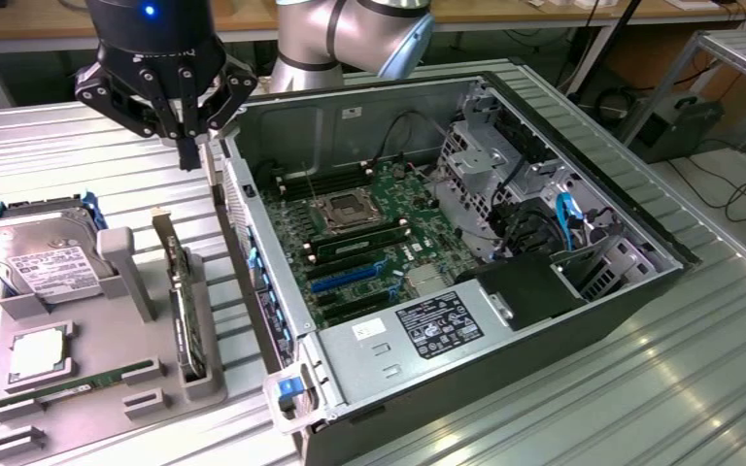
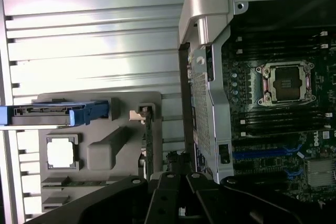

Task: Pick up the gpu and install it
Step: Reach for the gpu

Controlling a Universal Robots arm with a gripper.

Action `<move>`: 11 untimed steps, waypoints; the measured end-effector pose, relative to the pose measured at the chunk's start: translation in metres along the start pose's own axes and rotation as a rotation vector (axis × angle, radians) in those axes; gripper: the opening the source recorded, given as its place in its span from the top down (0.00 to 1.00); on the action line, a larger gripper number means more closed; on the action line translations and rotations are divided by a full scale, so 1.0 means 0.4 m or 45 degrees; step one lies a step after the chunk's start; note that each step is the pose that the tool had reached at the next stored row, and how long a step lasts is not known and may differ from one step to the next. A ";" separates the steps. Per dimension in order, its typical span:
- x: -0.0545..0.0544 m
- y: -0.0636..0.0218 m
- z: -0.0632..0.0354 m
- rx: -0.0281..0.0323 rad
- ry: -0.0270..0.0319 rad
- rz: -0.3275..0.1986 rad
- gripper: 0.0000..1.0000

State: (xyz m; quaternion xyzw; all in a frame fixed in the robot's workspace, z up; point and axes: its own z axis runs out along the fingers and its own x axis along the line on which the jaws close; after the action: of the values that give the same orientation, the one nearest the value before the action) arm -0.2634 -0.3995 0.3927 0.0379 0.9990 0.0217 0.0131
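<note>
The gpu (image 1: 183, 303) is a thin black card standing on its edge in a slot of the grey holder tray (image 1: 101, 340), beside the open computer case (image 1: 477, 243). The wrist view sees it edge-on as a narrow dark strip, the gpu (image 2: 148, 148). My gripper (image 1: 189, 148) hangs well above the table behind the far end of the card, its fingers shut together with nothing between them. In the wrist view the gripper (image 2: 181, 182) sits close to the card's near end and the case wall. Blue expansion slots (image 1: 345, 279) lie on the motherboard (image 2: 278, 108).
The holder tray also carries a silver hard drive (image 1: 36, 257) in a blue caddy, a processor chip (image 1: 39, 352) and a green memory stick (image 1: 75, 383). The case's metal side wall (image 2: 207, 103) rises right next to the gpu. Everything rests on a ribbed metal table (image 1: 632, 388).
</note>
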 end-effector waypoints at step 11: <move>0.000 -0.010 0.000 0.0001 0.0000 0.000 0.89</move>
State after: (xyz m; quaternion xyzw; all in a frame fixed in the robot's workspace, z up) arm -0.2635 -0.4034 0.3926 0.0379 0.9990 0.0217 0.0131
